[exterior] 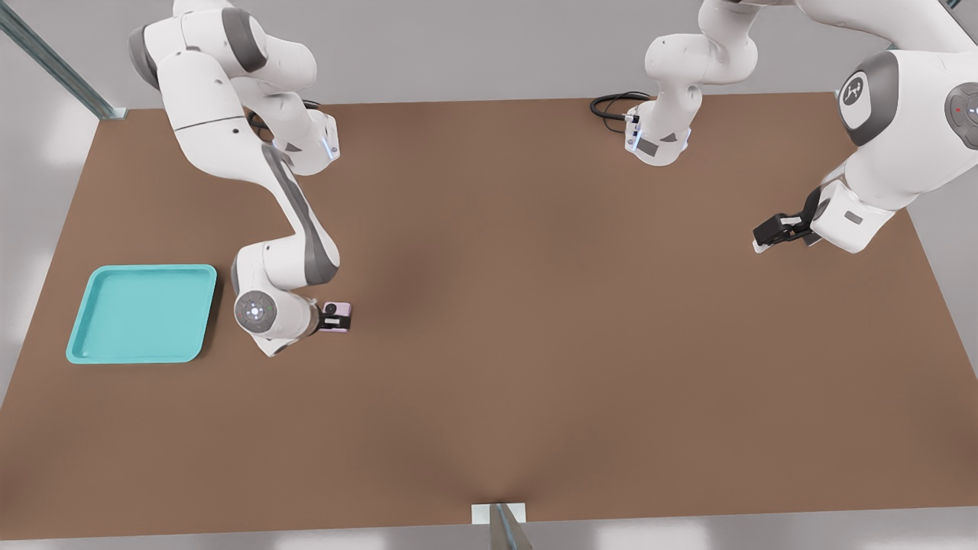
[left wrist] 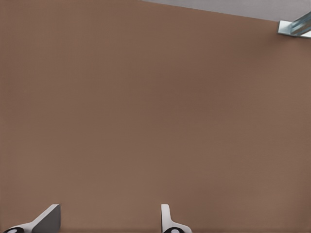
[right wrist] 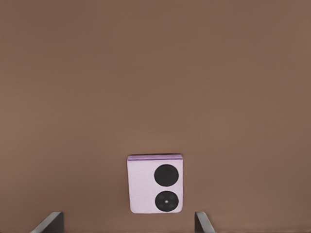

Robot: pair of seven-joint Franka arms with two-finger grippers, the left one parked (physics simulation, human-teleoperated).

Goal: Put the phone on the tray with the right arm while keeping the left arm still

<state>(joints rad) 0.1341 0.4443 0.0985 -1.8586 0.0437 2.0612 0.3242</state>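
The gripper (exterior: 334,318) hangs right over the phone (exterior: 338,310), low and left of centre in the front view, and the fingers (right wrist: 48,222) stand wide apart, one on each side of the pink-lilac case with bare table showing between metal and phone. Nothing is clamped yet. The phone (right wrist: 155,184) lies flat on the brown table (exterior: 581,321), lens face up, two black circles stacked along one edge.

Here is the danger: the case looks thin and lies flat, so a close that starts too high may skim its top edge and flick it away. It also sits nearer one finger than the other in the right wrist view; an off-centre squeeze could spin it or shove it sideways before both pads bite.

The tray (exterior: 142,312) waits at the left of the front view, just beyond the wrist and apart from the phone, so the carry looks short; a low carry could catch the raised rim.

The right arm (exterior: 294,221) reaches down from the upper left, elbow bent, wrist folded low over the table.
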